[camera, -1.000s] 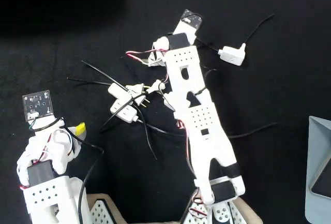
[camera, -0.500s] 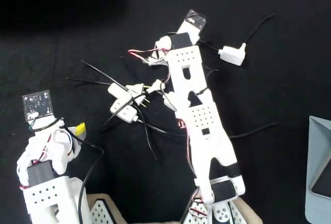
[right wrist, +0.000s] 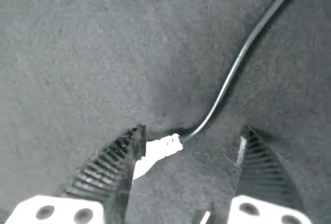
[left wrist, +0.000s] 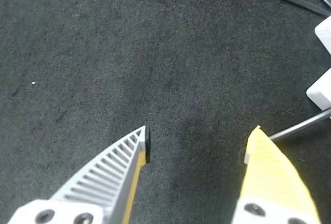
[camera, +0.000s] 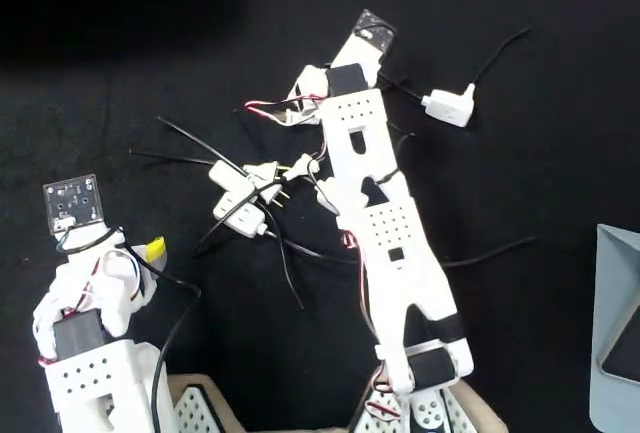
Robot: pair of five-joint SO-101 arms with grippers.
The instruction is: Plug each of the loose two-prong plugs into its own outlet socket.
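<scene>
On the black cloth, white outlet blocks lie left of centre, with a two-prong plug beside them, its prongs bare. Another white outlet block lies at the back right on a black cable. My right arm stretches far over the middle of the table. My right gripper is open just above the cloth, with a small white plug on a black cable lying between its fingers, close to one finger. My left gripper is open over bare cloth at the front left; its yellow finger points toward the outlet blocks.
Loose black cables run across the middle of the cloth. A grey-blue bin stands at the right edge. White block corners and a cable sit at the edge of the left wrist view.
The far end of my right arm has shifted slightly toward the back of the table. My left arm and the outlet blocks have not moved.
</scene>
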